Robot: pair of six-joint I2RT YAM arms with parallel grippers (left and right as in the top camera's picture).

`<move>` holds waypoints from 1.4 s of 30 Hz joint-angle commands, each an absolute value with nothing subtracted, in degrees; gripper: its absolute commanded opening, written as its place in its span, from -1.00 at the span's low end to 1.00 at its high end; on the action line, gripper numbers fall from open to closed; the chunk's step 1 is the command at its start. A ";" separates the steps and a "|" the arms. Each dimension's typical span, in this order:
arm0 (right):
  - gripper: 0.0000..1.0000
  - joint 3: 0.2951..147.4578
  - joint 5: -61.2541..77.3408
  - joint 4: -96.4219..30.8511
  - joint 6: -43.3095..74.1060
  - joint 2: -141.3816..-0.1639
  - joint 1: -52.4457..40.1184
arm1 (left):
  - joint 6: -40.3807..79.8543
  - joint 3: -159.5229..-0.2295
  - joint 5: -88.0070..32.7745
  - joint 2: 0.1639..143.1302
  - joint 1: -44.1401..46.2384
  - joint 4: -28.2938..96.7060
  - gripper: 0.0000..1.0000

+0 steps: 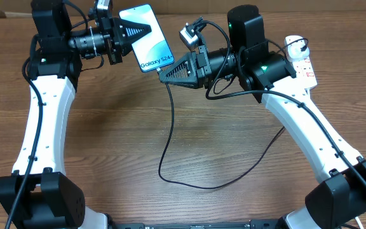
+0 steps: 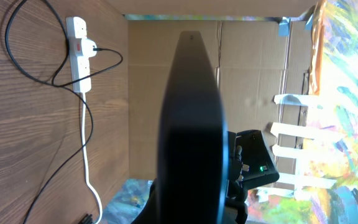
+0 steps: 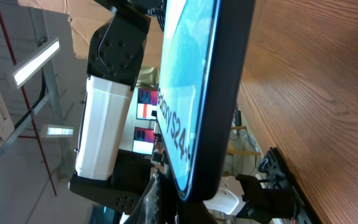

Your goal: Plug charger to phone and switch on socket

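Phone (image 1: 146, 46): slim rectangular smartphone, light blue-teal screen lettered "Galaxy S24", dark edges.
- Location: far side of the brown wood-grain table (image 1: 107, 140), apparently held clear of it, tilted, screen facing up.
- Held by: left gripper (image 1: 150, 27), jaws closed on the phone's upper end.

Charger (image 1: 171, 127): long thin black cable.
- Run: loops across the table and rises to the right gripper (image 1: 165, 74).
- Jaws there are closed, apparently pinching the cable's connector end. The tip itself is visible.
- Position: just beside the phone's lower edge; contact cannot be told.

Socket (image 1: 300, 57): white elongated power strip, red switch markings, thick white cord.
- Location: far right of the table, apart from both jaws.
- Switch position: too small to tell.

Step in hand (judged): seating the connector in the phone's port.

Handling notes:
- Square the tip to the lower edge and along the phone's long axis before pushing.
- Use the right wrist view, which shows the phone at a slant, to centre the tip across the phone's thickness.
- Push slowly and straight, since skew risks scraping past the port or bending the tip.
- The left grip must brace against the push.
- Keep slack in the loop.
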State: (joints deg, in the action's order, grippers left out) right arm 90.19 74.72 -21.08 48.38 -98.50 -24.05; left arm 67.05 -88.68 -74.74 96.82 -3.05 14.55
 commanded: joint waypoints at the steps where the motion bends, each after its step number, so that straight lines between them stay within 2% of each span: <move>1: -0.93 90.19 72.01 -20.10 49.21 -98.08 -24.16 | 66.48 -89.25 -77.89 96.53 -2.66 14.20 -0.92; 22: -0.93 90.19 70.28 -18.41 50.15 -98.08 -24.14 | 66.46 -89.25 -79.22 96.53 -3.84 14.24 -0.91; 42: -0.93 90.19 64.77 -15.59 57.54 -98.08 -24.16 | 66.48 -89.25 -79.48 96.53 -3.84 14.04 -0.92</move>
State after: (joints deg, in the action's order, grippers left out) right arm 90.19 71.09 -17.17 55.99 -98.50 -24.47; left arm 67.22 -88.68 -74.67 96.82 -4.64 14.11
